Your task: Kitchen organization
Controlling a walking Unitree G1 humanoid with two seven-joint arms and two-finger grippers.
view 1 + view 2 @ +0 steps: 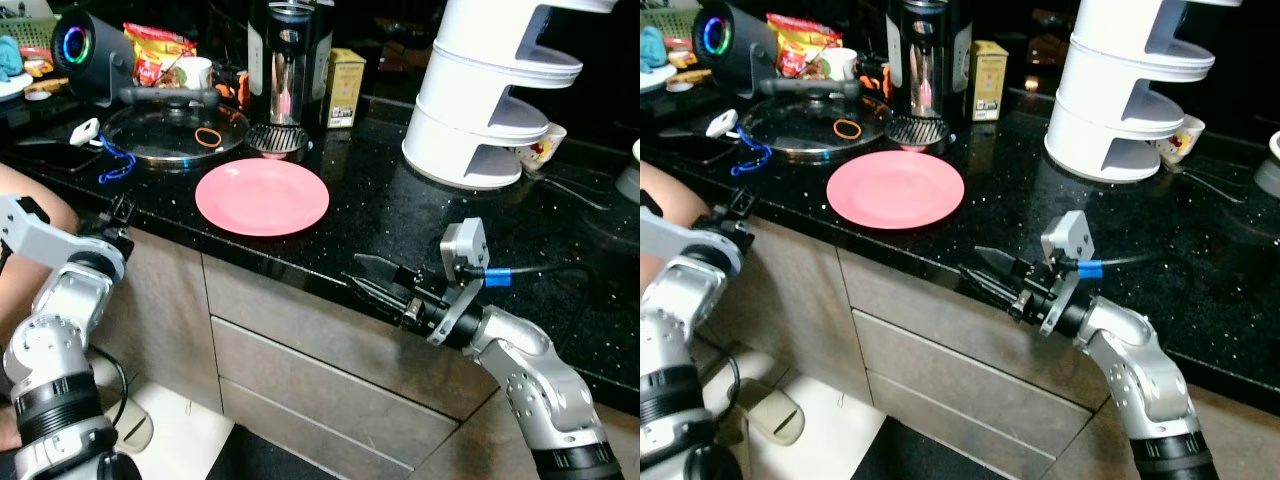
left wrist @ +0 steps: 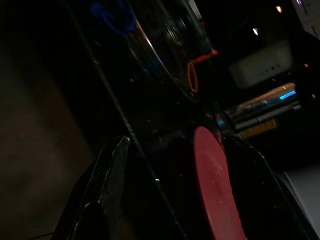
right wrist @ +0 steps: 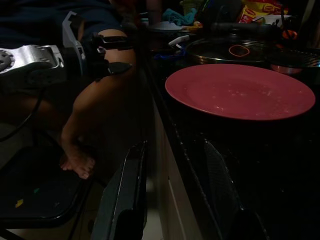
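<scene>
A round pink plate [image 1: 262, 196] lies flat on the black stone counter [image 1: 400, 215], near its front edge. My right gripper [image 1: 356, 270] is open at the counter's edge, a short way right of the plate and pointing toward it. In the right wrist view one finger [image 3: 125, 200] hangs in front of the cabinet and the other [image 3: 225, 185] is over the counter top. My left gripper [image 1: 120, 212] is open at the counter's front edge, left of the plate, holding nothing. The left wrist view shows the plate [image 2: 215, 185] edge-on between its fingers.
Behind the plate are a glass pot lid [image 1: 175, 130] with an orange rubber band, a blue cord [image 1: 115, 165], a strainer [image 1: 275, 140] and a dark coffee machine [image 1: 285, 60]. A white tiered rack [image 1: 490, 90] stands at back right. Drawers [image 1: 330, 370] lie below. A person's leg [image 3: 90, 115] stands beside my left arm.
</scene>
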